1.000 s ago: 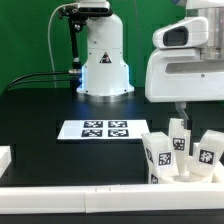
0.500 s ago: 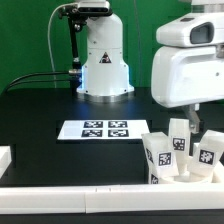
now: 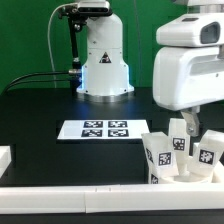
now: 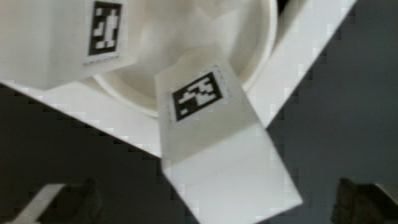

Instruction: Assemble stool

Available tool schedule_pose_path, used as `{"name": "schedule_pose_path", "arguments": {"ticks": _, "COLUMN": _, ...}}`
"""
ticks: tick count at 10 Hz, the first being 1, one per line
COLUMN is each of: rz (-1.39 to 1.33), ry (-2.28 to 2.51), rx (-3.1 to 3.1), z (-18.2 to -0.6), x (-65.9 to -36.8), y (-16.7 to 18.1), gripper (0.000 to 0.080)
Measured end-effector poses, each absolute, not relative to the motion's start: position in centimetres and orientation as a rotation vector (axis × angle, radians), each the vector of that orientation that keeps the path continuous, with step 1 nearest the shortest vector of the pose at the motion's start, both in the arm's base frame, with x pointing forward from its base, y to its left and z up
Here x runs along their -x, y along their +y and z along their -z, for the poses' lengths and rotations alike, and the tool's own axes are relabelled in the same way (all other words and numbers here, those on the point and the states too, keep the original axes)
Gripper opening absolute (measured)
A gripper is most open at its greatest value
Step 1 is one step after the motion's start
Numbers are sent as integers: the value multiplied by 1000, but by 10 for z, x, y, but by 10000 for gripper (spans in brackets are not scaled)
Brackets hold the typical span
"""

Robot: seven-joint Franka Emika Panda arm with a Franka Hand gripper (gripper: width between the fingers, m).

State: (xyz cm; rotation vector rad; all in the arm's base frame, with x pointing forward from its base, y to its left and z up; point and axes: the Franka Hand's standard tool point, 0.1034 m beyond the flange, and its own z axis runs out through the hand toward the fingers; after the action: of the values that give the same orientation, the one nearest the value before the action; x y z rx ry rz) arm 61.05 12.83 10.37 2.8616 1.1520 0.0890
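Hand (image 3: 189,122) spread wide, poised above stool parts, holding nothing. Legs (image 3: 161,152) with square tags stand clustered at exterior view's right, beside white rail (image 3: 70,200). Wrist view: one tagged leg (image 4: 210,120) stands up from seat disc (image 4: 178,50), between fingertips (image 4: 50,205). Marker board (image 3: 94,130) flat on dark surface (image 3: 40,120).

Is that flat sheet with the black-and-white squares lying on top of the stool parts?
No. The marker board lies flat on the black table, apart from the stool legs clustered toward the exterior view's right.
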Motion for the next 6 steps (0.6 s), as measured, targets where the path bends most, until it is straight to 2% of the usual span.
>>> {"name": "schedule_pose_path", "arguments": {"ticks": 3, "rz": -44, "ry": 1403, "rx": -2713, "z": -92, "x": -609, "y": 129, "gripper": 649}}
{"name": "schedule_pose_path", "arguments": {"ticks": 6, "rz": -54, "ry": 1366, "rx": -2725, "z": -75, "x": -611, "y": 127, "gripper": 649}}
